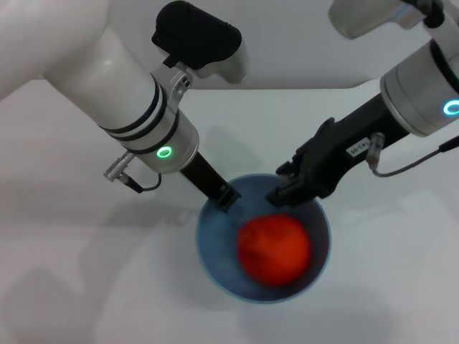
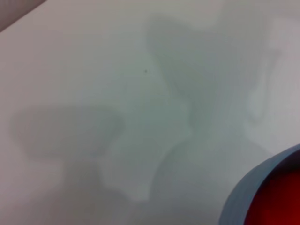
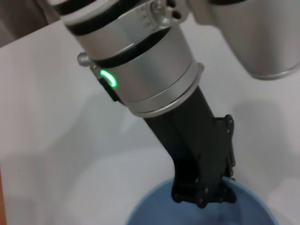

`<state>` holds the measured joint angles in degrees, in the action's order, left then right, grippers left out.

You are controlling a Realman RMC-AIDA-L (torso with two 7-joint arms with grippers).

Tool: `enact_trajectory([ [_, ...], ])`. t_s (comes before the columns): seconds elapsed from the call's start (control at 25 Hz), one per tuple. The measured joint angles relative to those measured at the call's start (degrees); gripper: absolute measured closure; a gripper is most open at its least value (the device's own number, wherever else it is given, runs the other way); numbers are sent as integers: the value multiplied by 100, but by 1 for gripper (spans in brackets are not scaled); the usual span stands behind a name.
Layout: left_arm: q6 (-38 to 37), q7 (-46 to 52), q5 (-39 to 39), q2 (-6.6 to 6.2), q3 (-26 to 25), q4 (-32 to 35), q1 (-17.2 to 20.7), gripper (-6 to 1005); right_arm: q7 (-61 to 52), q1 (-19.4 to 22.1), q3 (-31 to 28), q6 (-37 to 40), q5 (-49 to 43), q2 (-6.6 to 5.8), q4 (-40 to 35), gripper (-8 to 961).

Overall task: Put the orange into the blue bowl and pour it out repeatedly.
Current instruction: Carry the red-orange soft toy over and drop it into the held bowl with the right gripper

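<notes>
The blue bowl (image 1: 214, 247) is held up above the white table in the lower middle of the head view. The orange (image 1: 275, 249) lies inside it, blurred. My left gripper (image 1: 226, 196) is at the bowl's far left rim and is shut on it; the right wrist view shows that gripper (image 3: 204, 198) clamped on the bowl's rim (image 3: 154, 211). My right gripper (image 1: 282, 185) hovers just over the bowl's far rim, above the orange, open and empty. The left wrist view shows the bowl's edge (image 2: 248, 197) and part of the orange (image 2: 277, 208).
The white table (image 1: 86, 272) extends to both sides of the bowl, with arm shadows on it. Its far edge (image 1: 287, 89) runs behind the arms. No other objects show.
</notes>
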<state>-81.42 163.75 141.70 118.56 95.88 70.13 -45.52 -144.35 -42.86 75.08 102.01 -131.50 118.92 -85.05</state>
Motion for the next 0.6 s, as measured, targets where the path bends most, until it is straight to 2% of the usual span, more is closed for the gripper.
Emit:
enact_trajectory([
  [0.36,150,-80,-2,-34,-68,227,122,1000,-101,198,-739,174,-12,-10,-195,498],
  [0.4,273,-192,48,-42,-119,494,297,1000,-159,312,-1180,363,-102,-22,-184,487],
  [0.44,273,-192,48,-42,-119,494,297,1000,-159,312,-1180,363,-102,-22,-184,476],
  [0.6,868,-482,163,-55,-239,1276,919,1000,-250,601,-2087,604,-715,-33,-137,444],
])
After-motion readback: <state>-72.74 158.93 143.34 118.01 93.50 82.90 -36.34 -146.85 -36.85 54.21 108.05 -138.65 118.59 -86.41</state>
